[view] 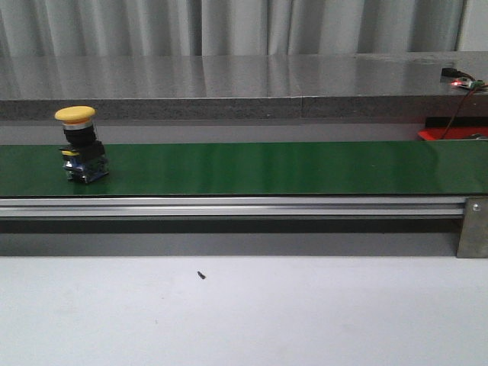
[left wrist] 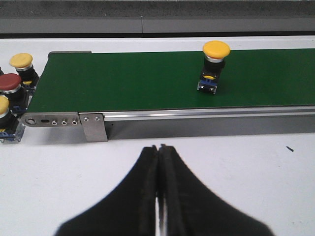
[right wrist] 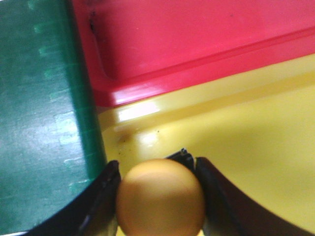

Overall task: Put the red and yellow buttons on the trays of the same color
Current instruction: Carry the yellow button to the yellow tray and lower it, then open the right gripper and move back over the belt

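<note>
Starting at the far left, the left wrist cam catches three spare buttons parked on the white table just off the end of the belt: a yellow-capped one [left wrist: 21, 61] furthest back, a red-capped one [left wrist: 10, 83] in the middle, and another yellow cap [left wrist: 4, 105] half cut off by the frame edge. They're bunched up close, right beside the belt's metal end bracket [left wrist: 93, 126].

Next is the green conveyor belt [view: 267, 168], running the full width of the front view with an aluminium rail [view: 229, 206] along its near edge. On the left part of the belt stands a yellow button [view: 78, 143], upright, yellow mushroom cap on top, black body and a blue-ish base sitting on the green. The same one shows in the left wrist cam [left wrist: 214, 66].

The left gripper [left wrist: 159, 196] hangs over the bare white table on the near side of the belt, well apart from that button, its black fingers [left wrist: 142, 196] pressed together with nothing between them.

There's a tiny dark speck [view: 201, 275] on the table in the front view, can't tell what it is.

Over on the right, the red tray [right wrist: 197, 44] sits touching the yellow tray [right wrist: 256, 137], both right next to the belt's edge. The right gripper [right wrist: 160, 199] is clamped on a second yellow button [right wrist: 160, 196], a finger on either side of the cap, and it's over the yellow tray near the corner closest to the belt. Can't tell if the button is touching the tray floor
</note>
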Controlling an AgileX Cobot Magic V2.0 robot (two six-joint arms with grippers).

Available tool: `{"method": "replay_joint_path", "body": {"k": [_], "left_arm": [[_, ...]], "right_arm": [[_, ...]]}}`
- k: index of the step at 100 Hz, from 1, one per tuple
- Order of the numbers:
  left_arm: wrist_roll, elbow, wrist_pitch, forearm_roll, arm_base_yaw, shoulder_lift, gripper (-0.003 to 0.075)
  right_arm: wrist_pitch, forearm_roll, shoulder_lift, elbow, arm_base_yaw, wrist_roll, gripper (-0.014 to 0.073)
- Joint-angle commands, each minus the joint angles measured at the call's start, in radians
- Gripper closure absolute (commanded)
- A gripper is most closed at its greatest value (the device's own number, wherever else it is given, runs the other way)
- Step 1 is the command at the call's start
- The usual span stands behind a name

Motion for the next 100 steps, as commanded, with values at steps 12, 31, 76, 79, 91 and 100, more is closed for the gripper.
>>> {"method": "replay_joint_path", "body": {"k": [12,31,76,79,91,100], "left_arm": [[-0.006,-0.024,-0.069,-0.01,-0.006,0.009,0.074],[-0.006,-0.024,-0.069,-0.01,-0.006,0.009,0.074],[-0.006,-0.024,-0.069,-0.01,-0.006,0.009,0.074],[-0.006,-0.024,-0.069,-0.01,-0.006,0.009,0.074],[-0.006,-0.024,-0.069,-0.01,-0.006,0.009,0.074],[-0.006,-0.024,-0.069,-0.01,-0.006,0.009,0.074]], "right_arm": [[-0.186,0.018,-0.049,0.055,-0.007,0.001,0.0476],[-0.244,0.023,-0.026,0.102,-0.007,0.001,0.047],[-0.255,0.024,-0.016,0.102,-0.007,0.001,0.0129],[-0.255,0.024,-0.016,0.102,-0.007,0.001,0.0116],[-0.255,0.024,-0.016,0.102,-0.007,0.001,0.0101],[-0.256,0.026,-0.029,0.102,-0.007,0.001,0.0101]]}}
